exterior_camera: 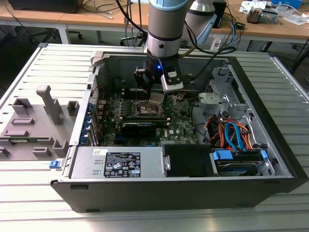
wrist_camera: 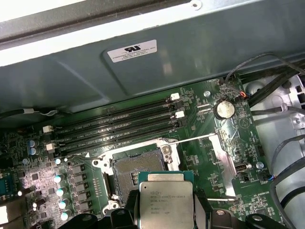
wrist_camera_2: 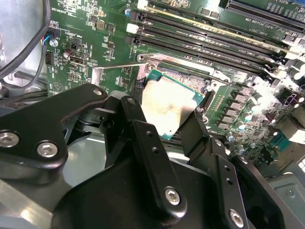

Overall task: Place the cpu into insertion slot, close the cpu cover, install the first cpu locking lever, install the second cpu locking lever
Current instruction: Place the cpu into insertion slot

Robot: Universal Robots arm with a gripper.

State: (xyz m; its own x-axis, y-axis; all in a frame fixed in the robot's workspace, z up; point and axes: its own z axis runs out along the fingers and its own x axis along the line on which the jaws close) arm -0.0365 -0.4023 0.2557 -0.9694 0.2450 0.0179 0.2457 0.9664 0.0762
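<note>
we see one arm [exterior_camera: 166, 29] standing vertical, wrist pointing down inside the open computer case [exterior_camera: 169, 193]. its gripper [wrist_camera_2: 167, 125] is part open on one cpu [wrist_camera_2: 172, 107], with two black fingers [wrist_camera_2: 140, 131] pressing opposite edges. the cpu is not seated; one insertion slot [wrist_camera: 136, 168] lies open just beyond the fingertips. we count four long memory slots [wrist_camera: 119, 121] farther beyond the gripper. the exterior view adds the case walls; the first wrist view adds one coin cell [wrist_camera: 224, 109] beside the memory slots.

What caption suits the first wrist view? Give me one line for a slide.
Gripper holds the cpu close to the open insertion slot on the green motherboard, not yet seated.
</note>
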